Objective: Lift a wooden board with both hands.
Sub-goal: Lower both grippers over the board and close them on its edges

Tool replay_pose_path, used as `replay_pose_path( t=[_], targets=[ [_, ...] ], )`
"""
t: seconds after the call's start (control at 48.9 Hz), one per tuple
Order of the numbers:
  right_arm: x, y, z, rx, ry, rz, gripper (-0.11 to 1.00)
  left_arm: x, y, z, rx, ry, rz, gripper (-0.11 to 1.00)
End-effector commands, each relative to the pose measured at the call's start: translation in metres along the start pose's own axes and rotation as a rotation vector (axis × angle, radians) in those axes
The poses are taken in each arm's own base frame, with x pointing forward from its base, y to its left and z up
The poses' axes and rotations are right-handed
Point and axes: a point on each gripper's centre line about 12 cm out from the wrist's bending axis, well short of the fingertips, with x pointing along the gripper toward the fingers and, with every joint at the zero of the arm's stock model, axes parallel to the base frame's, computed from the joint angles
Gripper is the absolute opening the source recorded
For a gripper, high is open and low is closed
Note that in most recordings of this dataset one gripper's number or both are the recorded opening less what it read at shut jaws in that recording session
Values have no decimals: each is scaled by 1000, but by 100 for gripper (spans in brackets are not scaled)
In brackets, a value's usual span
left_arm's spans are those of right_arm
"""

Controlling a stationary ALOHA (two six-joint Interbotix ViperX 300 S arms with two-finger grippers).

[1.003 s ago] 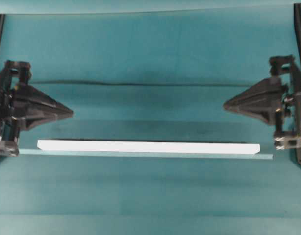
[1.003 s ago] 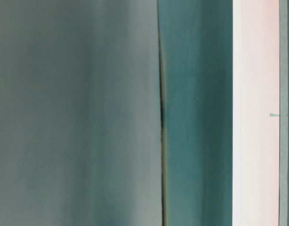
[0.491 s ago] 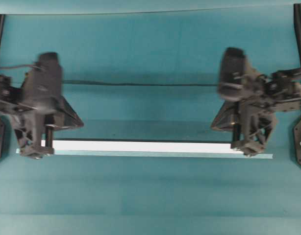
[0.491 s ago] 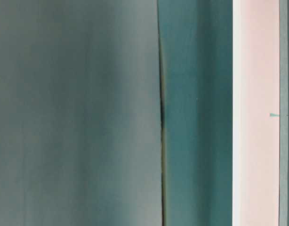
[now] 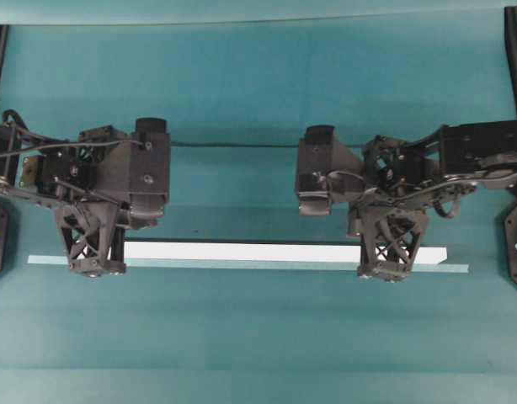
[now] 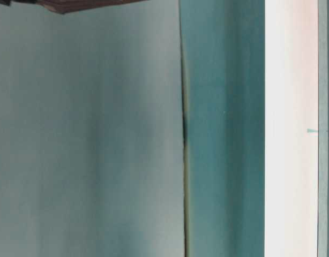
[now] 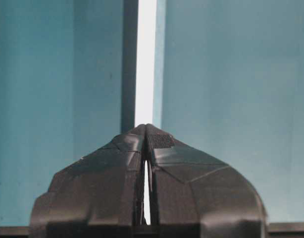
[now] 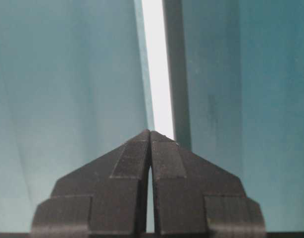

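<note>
From here I see both arms reaching in over the teal bench (image 5: 258,84), wrists bent so each tool points down at the plank. The left tool (image 5: 93,268) sits over the left end of the wooden board (image 5: 242,252); the right tool (image 5: 385,271) sits over it near the right end, with a short stretch of board showing past it.

My count: two arms, two tools, one white board, and one thin pale teal strip (image 5: 242,265) lying along the board's near edge.

In the left wrist view, the left tool (image 7: 145,130) has its fingers pressed together at the tips, a sliver of white showing low between them. In the right wrist view, the right tool (image 8: 150,134) is likewise pinched together. Neither holds anything. The board (image 7: 145,59) runs straight away from the fingertips; I cannot tell whether they touch it.

The board lies flat on the bench, running left to right across the middle.
</note>
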Motion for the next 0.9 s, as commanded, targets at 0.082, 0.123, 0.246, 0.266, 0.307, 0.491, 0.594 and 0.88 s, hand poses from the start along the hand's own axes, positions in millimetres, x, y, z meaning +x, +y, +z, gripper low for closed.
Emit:
replay_pose_path(
  t=[0.082,0.123,0.246,0.266,0.307,0.491,0.594,0.88],
  targets=[
    [7,1,3,-19,13,-2,6,5,0,0,27,-14,1,-1],
    [9,0,2,-17,18,-3,9,7,1,-2,26,-9,2,-1],
    [13,0,1,-19,26,-4,27,15,2,-11,4,14,4,6],
    [14,0,1,-17,28,-4,32,16,2,-12,-2,18,4,9],
    [16,0,0,-17,26,-4,42,18,1,-14,-1,20,4,16],
    [29,-2,-6,-32,42,-25,90,27,-4,-21,-4,12,-5,72],
    [36,-1,-7,-53,45,-42,95,37,-4,-28,-1,37,-6,94],
    [64,-4,-9,-56,22,-47,95,65,-4,-42,-1,48,-7,98]
  ],
)
